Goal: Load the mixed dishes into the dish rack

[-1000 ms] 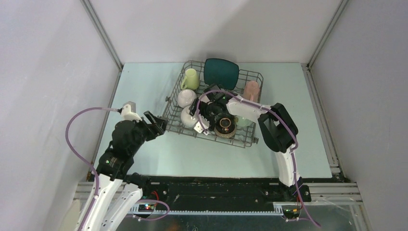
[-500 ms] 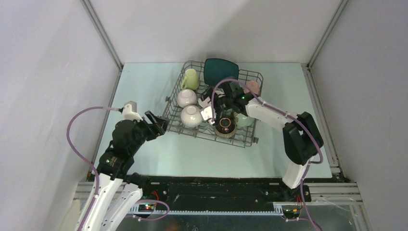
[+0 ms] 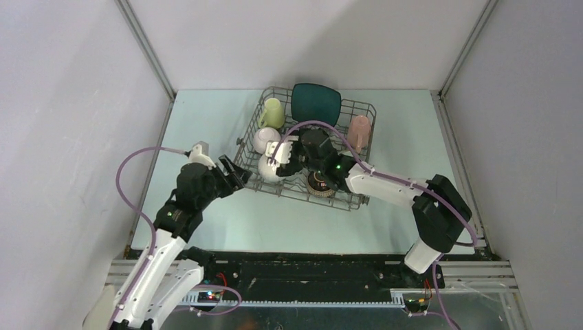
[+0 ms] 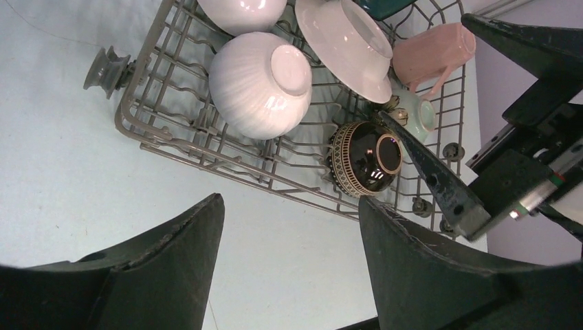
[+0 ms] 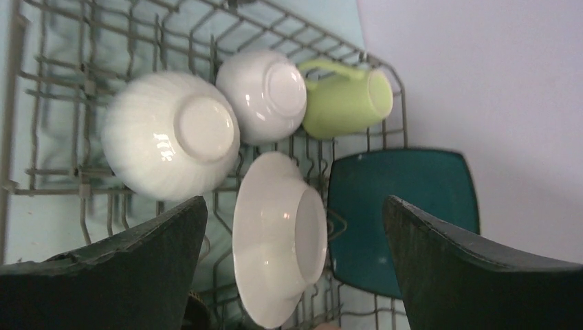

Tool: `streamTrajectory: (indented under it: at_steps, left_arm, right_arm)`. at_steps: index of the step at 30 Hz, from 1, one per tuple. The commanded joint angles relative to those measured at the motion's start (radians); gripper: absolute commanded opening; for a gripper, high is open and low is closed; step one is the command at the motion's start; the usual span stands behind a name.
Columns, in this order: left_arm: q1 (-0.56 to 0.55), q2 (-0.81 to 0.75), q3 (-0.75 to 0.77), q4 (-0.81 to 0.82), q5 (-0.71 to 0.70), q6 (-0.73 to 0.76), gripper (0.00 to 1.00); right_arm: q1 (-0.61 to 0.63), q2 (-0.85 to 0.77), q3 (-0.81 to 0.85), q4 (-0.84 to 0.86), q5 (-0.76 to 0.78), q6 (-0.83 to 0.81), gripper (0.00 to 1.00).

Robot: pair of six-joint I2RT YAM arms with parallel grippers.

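The dish rack point(image 3: 363, 110) holds all the dishes: teal square plate point(image 3: 315, 103), yellow-green mug point(image 3: 272, 113), pink cup point(image 3: 359, 129), two white bowls point(image 3: 265, 139) point(image 3: 268, 170) upside down, dark brown bowl point(image 3: 320, 184). My right gripper point(image 3: 283, 159) hovers open over the rack. In the right wrist view its fingers stand either side of the upright white round plate point(image 5: 278, 237) without touching it. My left gripper point(image 3: 237, 175) is open and empty beside the rack's near left edge point(image 4: 172, 141). The pale green bowl point(image 4: 416, 113) shows in the left wrist view.
The rack sits on a pale blue table point(image 3: 206, 130) walled by grey panels on three sides. A small grey foot point(image 4: 103, 65) sticks out at the rack's left corner. The right arm's link point(image 3: 385, 184) reaches across the rack's near right side.
My right gripper has turned and risen over the rack, from above the dark bowl to the white plate and bowls. My left gripper has moved slightly right, closer to the rack.
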Motion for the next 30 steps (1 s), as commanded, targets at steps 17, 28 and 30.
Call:
streamTrajectory:
  at_steps: [17, 28, 30]
  left_arm:
    - [0.006, 0.363, 0.038, 0.16, -0.092, -0.238, 0.75]
    - [0.006, 0.483, 0.068, 0.096, -0.167, -0.261, 0.59]
    - [0.005, 0.487, 0.065, 0.091, -0.172, -0.258, 0.45]
  right_arm:
    - [-0.119, 0.189, 0.063, -0.136, 0.081, 0.09, 1.0]
    - [-0.165, 0.229, 0.089, -0.04, 0.13, 0.087, 1.0]
    - [-0.179, 0.236, 0.1, -0.032, 0.129, 0.088, 1.0]
